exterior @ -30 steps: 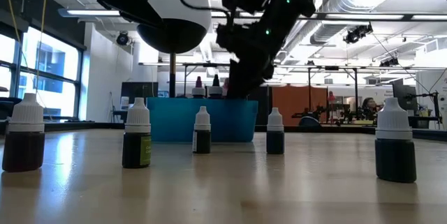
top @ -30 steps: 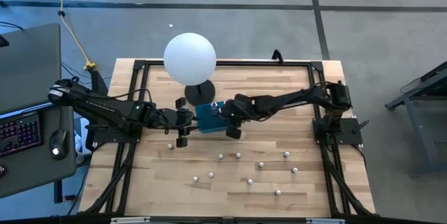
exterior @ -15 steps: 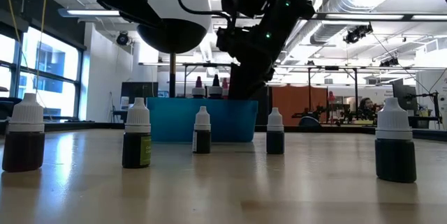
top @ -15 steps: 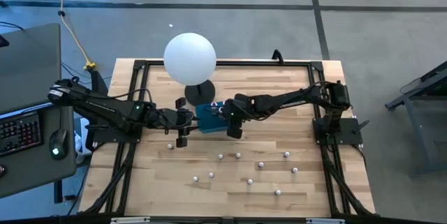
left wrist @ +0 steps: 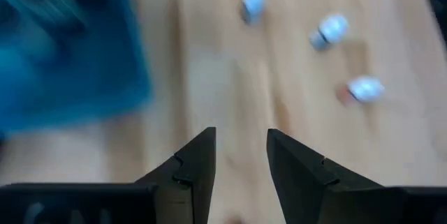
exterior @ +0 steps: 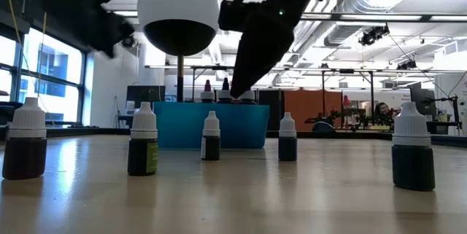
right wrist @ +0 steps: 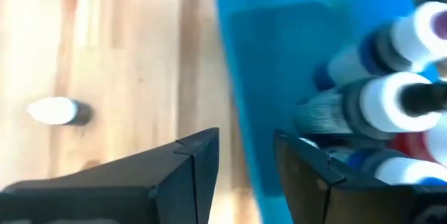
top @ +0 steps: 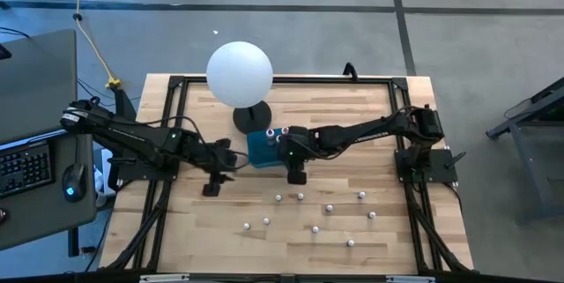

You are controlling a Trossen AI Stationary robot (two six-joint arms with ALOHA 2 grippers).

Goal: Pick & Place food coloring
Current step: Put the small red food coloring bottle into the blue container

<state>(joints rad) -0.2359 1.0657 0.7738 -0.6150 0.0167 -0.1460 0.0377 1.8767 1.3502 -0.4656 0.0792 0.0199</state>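
Observation:
Several food coloring bottles [top: 300,197] stand upright on their bases, scattered over the near half of the wooden table; the low view shows them with white caps and dark contents [exterior: 211,136]. More bottles [right wrist: 391,105] stand packed inside the teal box [top: 262,148]. My right gripper [top: 296,175] hovers open at the box's near right corner, and the box's edge [right wrist: 237,98] shows ahead of its gap. My left gripper [top: 211,187] is open over bare wood left of the box, with nothing between its fingers [left wrist: 241,161].
A large white ball lamp [top: 239,73] on a dark round base stands just behind the teal box. Black frame rails [top: 159,221] run along the table's edges. Bare wood lies between the left gripper and the scattered bottles. A desk with a keyboard [top: 25,167] sits off the table's left.
My left gripper has swung away from the teal box, toward the table's left and near edges, moving fast enough to blur in the low view. My right gripper has shifted slightly toward the near edge along the box's right end.

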